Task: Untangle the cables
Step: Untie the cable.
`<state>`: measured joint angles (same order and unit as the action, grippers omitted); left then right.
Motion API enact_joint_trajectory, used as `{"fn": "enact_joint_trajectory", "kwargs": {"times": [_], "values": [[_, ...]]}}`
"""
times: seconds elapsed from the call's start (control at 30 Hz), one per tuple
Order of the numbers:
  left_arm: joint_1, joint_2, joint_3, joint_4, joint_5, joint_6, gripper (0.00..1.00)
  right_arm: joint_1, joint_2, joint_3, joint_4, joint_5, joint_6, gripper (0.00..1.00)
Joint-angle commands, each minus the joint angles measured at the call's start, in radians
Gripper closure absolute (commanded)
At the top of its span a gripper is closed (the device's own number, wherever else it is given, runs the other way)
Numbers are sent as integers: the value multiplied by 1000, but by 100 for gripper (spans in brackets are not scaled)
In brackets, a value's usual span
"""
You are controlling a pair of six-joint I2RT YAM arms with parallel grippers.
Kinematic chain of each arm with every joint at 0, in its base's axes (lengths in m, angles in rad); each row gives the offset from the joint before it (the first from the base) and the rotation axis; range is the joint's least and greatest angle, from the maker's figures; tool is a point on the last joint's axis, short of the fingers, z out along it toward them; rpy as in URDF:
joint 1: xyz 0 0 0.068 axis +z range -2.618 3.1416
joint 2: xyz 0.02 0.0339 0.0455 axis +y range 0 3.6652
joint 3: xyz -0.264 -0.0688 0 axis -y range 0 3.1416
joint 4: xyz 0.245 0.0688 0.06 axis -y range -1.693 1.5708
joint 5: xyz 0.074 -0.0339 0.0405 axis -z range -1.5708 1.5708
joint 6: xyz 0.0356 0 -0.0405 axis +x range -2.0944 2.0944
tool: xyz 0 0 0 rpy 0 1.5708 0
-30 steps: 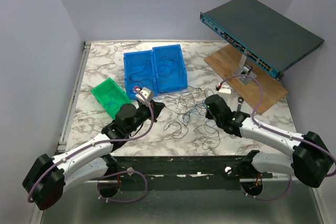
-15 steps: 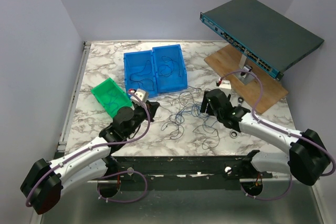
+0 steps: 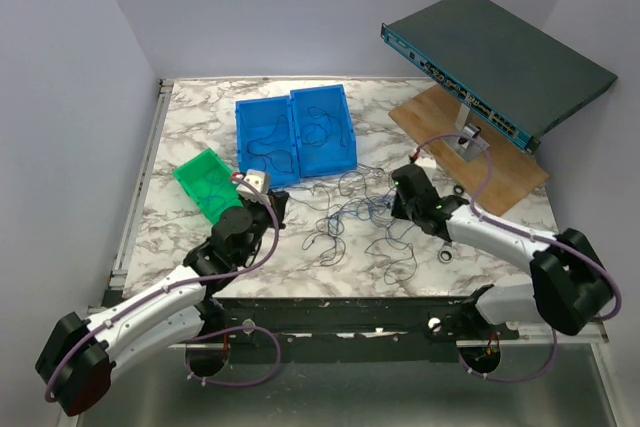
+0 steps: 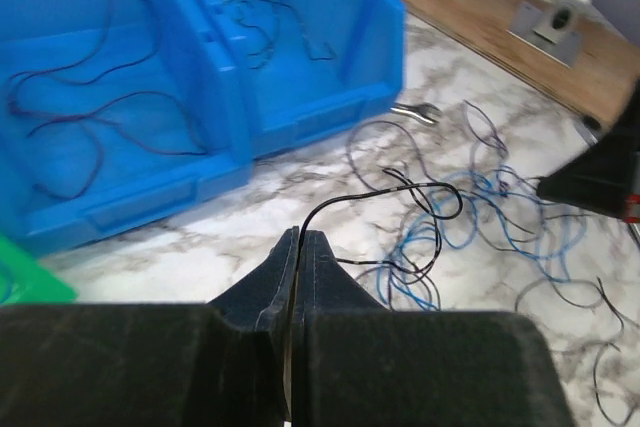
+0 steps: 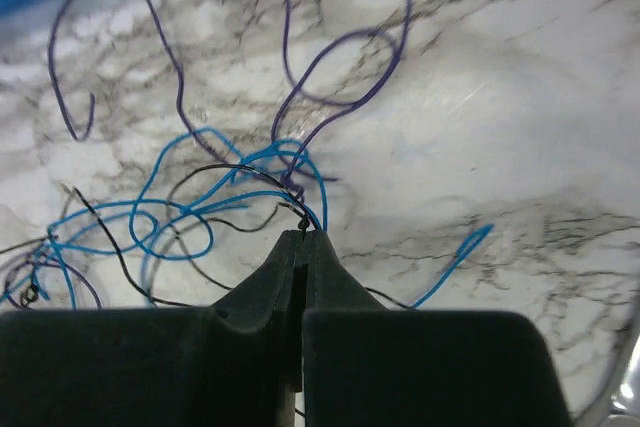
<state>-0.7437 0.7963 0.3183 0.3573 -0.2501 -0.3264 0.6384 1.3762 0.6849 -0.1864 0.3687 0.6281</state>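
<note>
Left tool (image 4: 300,237) clamps a dark cable (image 4: 331,201) — right tool (image 5: 302,237) closed at the tangle (image 5: 205,209), any pinched strand hidden.

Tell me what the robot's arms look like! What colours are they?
Both the left arm and the right arm have smooth white tubes joined by chunky black round joints. A thin lilac cable runs along the outside of each one. At the tips are black jaws shaped like pointy wedges.
</note>
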Motion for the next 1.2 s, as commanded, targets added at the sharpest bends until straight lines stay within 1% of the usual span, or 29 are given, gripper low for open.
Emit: {"fn": "enact_joint_trajectory", "kwargs": {"times": [0.0, 0.13, 0.23, 0.3, 0.4, 0.5, 0.53, 0.57, 0.6, 0.63, 0.67, 0.7, 0.73, 0.77, 0.8, 0.83, 0.87, 0.97, 1.03, 1.1, 1.17], "values": [[20, -89, -7, -173, -347, -117, 100, -91, -161, 17, -64, 107, 48, 99], [49, -148, -12, -275, -479, -218, 100, -172, -312, -32, -97, 228, 121, 99], [62, -160, -2, -348, -561, -298, 100, -184, -395, -49, -117, 293, 157, 99], [67, -161, 13, -425, -623, -360, 100, -184, -423, -36, -143, 331, 170, 99], [70, -182, 29, -551, -744, -482, 100, -186, -439, 10, -228, 457, 219, 99], [69, -231, 37, -714, -852, -642, 100, -187, -456, 52, -358, 587, 347, 99], [70, -249, 35, -744, -872, -677, 100, -187, -469, 56, -388, 614, 392, 99], [70, -268, 27, -736, -874, -669, 100, -188, -485, 51, -387, 617, 390, 99], [70, -286, 6, -661, -845, -594, 100, -188, -505, 36, -337, 591, 324, 99], [70, -307, -23, -541, -770, -476, 100, -187, -518, 19, -276, 539, 259, 99], [70, -325, -65, -363, -675, -324, 100, -187, -528, 9, -238, 486, 221, 99], [70, -347, -101, -247, -547, -228, 100, -187, -531, 3, -218, 431, 191, 99], [70, -363, -138, -143, -448, -155, 100, -188, -532, 4, -214, 394, 182, 99], [69, -380, -157, -81, -321, -104, 100, -187, -532, 6, -203, 320, 134, 99], [69, -388, -171, -33, -231, -66, 100, -187, -536, -3, -143, 219, 37, 99], [69, -387, -175, -4, -153, -41, 100, -188, -540, -11, -102, 101, -53, 99], [70, -378, -172, 3, -117, -33, 100, -187, -542, -12, -98, 40, -69, 99], [70, -332, -140, -17, -105, -26, 100, -187, -563, -16, -82, -108, -118, 94], [70, -311, -128, -13, -79, -21, 100, -187, -577, -14, -83, -101, -109, 99], [70, -310, -132, 6, -48, -13, 100, -188, -588, -2, -92, -52, -97, 99], [70, -311, -138, 23, -40, -13, 100, -188, -587, 30, -105, -50, -104, 99]]}}
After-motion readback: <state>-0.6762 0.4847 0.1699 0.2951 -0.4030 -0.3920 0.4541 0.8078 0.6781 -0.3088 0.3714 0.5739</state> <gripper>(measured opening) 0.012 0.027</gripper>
